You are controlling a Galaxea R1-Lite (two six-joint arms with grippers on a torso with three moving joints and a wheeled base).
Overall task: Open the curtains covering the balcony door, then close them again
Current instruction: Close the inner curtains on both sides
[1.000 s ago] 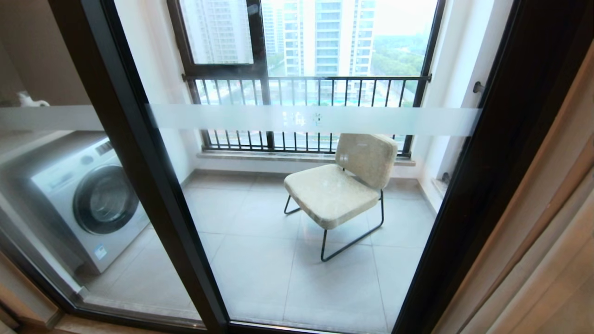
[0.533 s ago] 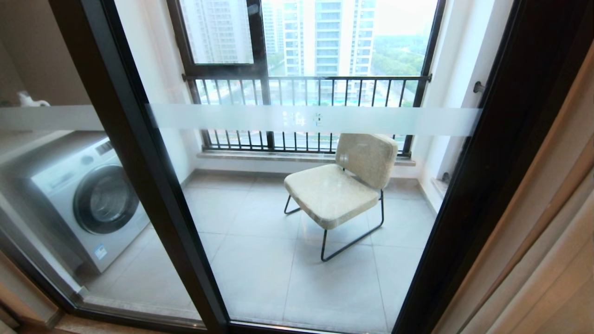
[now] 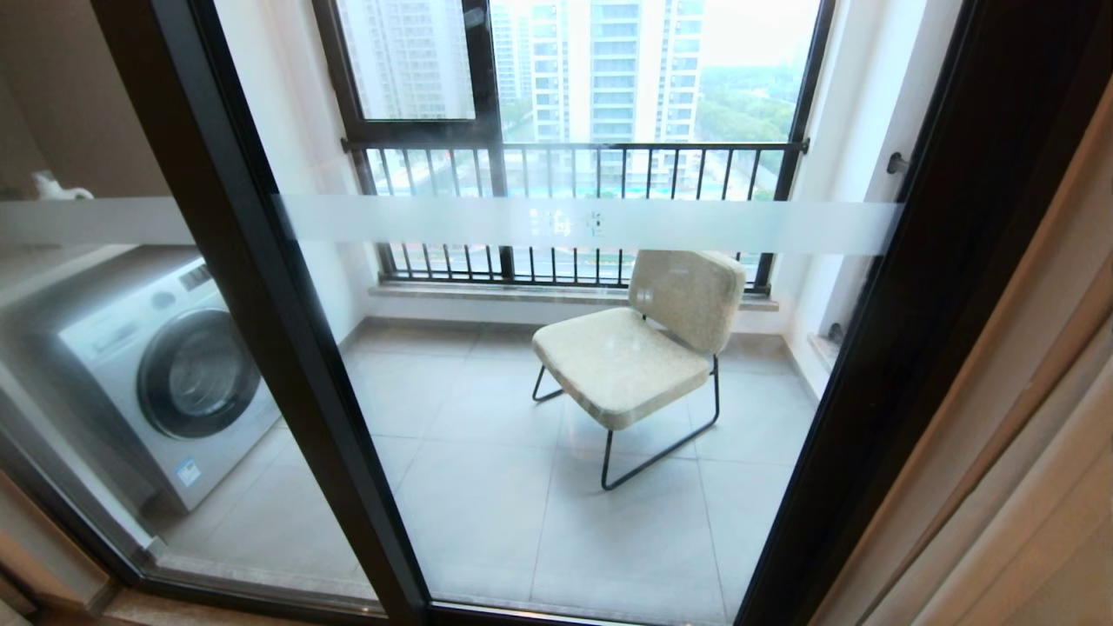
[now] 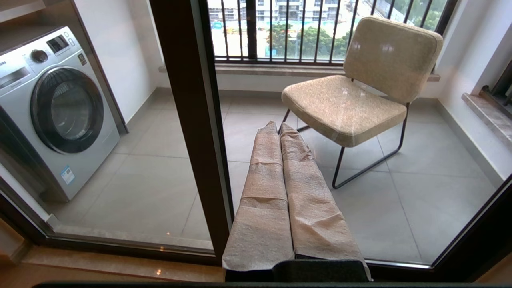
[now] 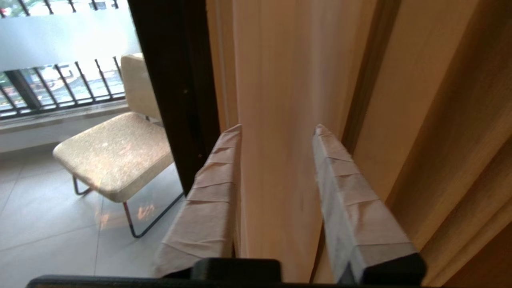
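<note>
The curtains (image 3: 1026, 435) hang gathered at the right edge of the head view in beige folds, leaving the balcony door (image 3: 261, 304) uncovered. Its glass sits in black frames, crossed by a frosted strip (image 3: 591, 224). Neither gripper shows in the head view. My right gripper (image 5: 278, 129) is open, its two wrapped fingers spread wide and pointing at a fold of the curtains (image 5: 280, 80) that fills the gap between them. I cannot tell whether they touch the fabric. My left gripper (image 4: 279, 126) is shut on nothing, pointing at the door's lower glass beside the black middle post (image 4: 188, 120).
Behind the glass, a washing machine (image 3: 165, 374) stands on the left and a beige chair (image 3: 643, 348) on black legs stands in the middle of the tiled balcony. A black-framed window with railing bars (image 3: 574, 156) closes the far side.
</note>
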